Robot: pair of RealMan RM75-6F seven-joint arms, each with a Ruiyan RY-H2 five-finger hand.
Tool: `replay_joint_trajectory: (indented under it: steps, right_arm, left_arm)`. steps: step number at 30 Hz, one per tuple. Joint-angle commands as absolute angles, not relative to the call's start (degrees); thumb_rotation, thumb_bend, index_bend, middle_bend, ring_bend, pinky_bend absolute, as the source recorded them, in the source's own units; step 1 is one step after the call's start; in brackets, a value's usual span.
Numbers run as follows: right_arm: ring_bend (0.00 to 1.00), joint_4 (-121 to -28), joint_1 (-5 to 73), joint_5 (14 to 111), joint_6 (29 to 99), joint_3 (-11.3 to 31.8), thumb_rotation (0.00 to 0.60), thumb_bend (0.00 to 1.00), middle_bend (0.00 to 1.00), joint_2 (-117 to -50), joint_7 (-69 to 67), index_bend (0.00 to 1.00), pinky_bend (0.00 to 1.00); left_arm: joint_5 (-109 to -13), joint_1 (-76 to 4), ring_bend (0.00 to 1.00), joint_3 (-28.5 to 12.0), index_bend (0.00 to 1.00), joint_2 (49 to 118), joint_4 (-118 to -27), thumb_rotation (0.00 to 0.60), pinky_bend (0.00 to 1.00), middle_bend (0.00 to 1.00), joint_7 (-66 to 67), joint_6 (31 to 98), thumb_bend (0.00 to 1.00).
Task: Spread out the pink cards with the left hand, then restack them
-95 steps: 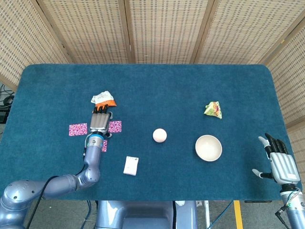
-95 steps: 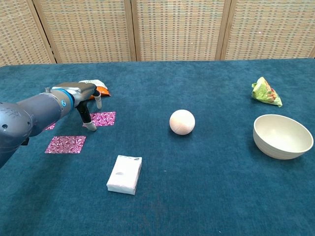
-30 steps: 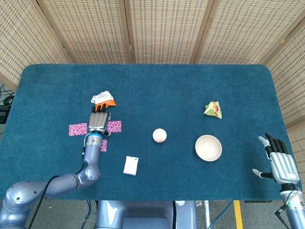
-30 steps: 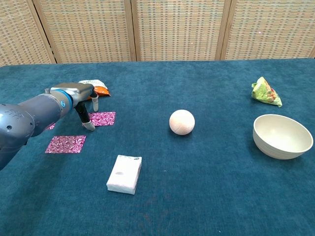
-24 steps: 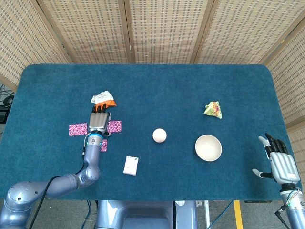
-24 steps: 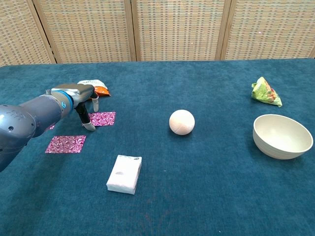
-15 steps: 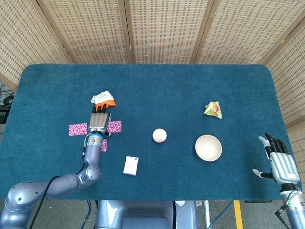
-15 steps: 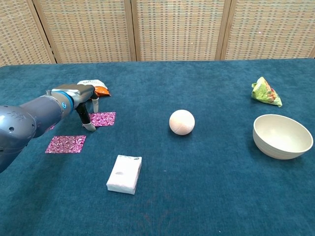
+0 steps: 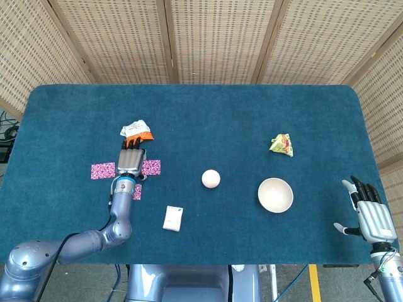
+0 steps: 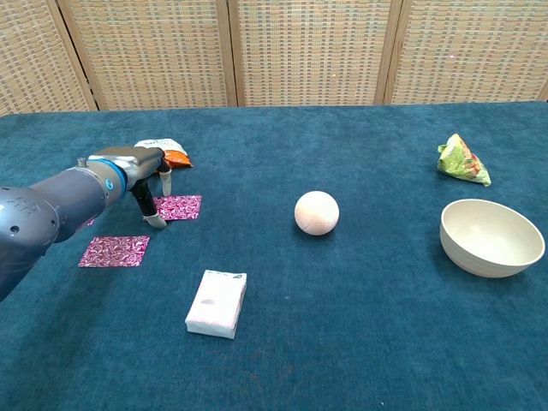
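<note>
While the left hand (image 9: 130,161) hangs palm-down over the blue desk (image 9: 239,119), its fingers point down and apart, and one fingertip (image 10: 157,222) touches or nearly touches the cloth; which, I cannot tell. It holds nothing. Three pink cards lie spread around it: one card (image 9: 102,170) just to its left, a second card (image 9: 152,167) just to its right beside the fingertips, and a third card (image 9: 136,191) nearer the wrist, partly hidden by the forearm in the head view and plain in the chest view. Just beyond the fingertips lies an orange-and-white snack packet (image 9: 137,131). A white tissue pack (image 9: 172,218) sits nearer me than the hand and to its right. Farther right are a pale ball (image 9: 211,178), a cream bowl (image 9: 275,195) and a green wrapper (image 9: 282,145). Well apart at the desk's right edge, the right hand (image 9: 367,212) is spread wide, holding nothing.
</note>
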State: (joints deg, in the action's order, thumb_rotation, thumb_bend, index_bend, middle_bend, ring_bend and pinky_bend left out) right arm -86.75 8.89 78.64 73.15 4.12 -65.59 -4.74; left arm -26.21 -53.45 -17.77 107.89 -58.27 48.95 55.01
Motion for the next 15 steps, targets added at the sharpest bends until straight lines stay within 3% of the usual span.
replay_joint_trajectory:
  steps: [1, 15]
  right_arm:
    - [0.0, -86.77, 8.9, 78.6, 73.13, 4.14, 0.6, 0.13, 0.0, -65.59, -4.72, 0.09, 0.0]
    - [0.0, -87.15, 8.85, 78.76, 73.27, 4.05, 0.6, 0.13, 0.0, -65.5, -4.44, 0.09, 0.0]
  left_arm:
    - [-26.42, -53.39, 0.0, -17.91, 0.55, 107.67, -58.55, 0.6, 0.0, 0.0, 48.83, 55.15, 0.31]
    - [-27.22, -51.87, 0.0, -18.45, 0.55, 103.29, -64.21, 0.6, 0.0, 0.0, 48.62, 58.3, 0.3]
